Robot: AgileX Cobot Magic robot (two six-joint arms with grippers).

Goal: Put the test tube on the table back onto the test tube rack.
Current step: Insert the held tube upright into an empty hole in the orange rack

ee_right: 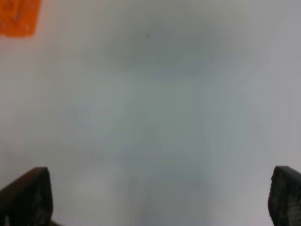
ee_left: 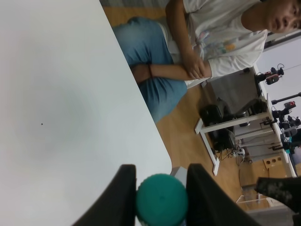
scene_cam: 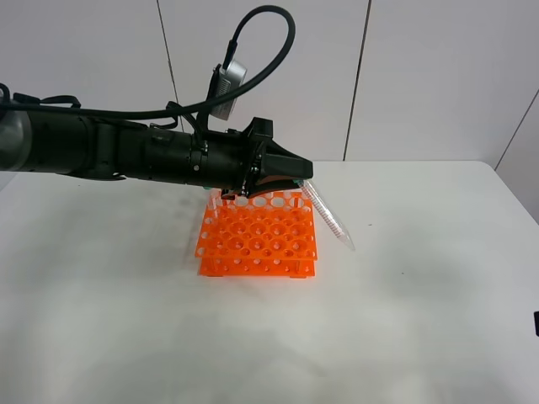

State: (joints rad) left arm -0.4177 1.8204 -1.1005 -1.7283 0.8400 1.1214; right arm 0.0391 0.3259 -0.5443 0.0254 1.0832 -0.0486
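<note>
My left gripper (scene_cam: 296,175) reaches across above the far edge of the orange test tube rack (scene_cam: 257,236). It is shut on the teal cap (ee_left: 162,199) of the test tube (scene_cam: 330,217), whose clear body slants down to the right past the rack's far right corner, tip above the table (scene_cam: 404,303). In the left wrist view the two dark fingers (ee_left: 117,197) press the cap from both sides. My right gripper (ee_right: 160,197) is open and empty over bare table, with a corner of the rack (ee_right: 19,16) showing far off. Only a dark sliver of the right arm (scene_cam: 536,323) shows in the exterior view.
The left arm's black body (scene_cam: 118,147) stretches across the far left of the table. A seated person (ee_left: 211,52) and equipment stands (ee_left: 225,132) sit beyond the table's edge in the left wrist view. A wall stands behind the table.
</note>
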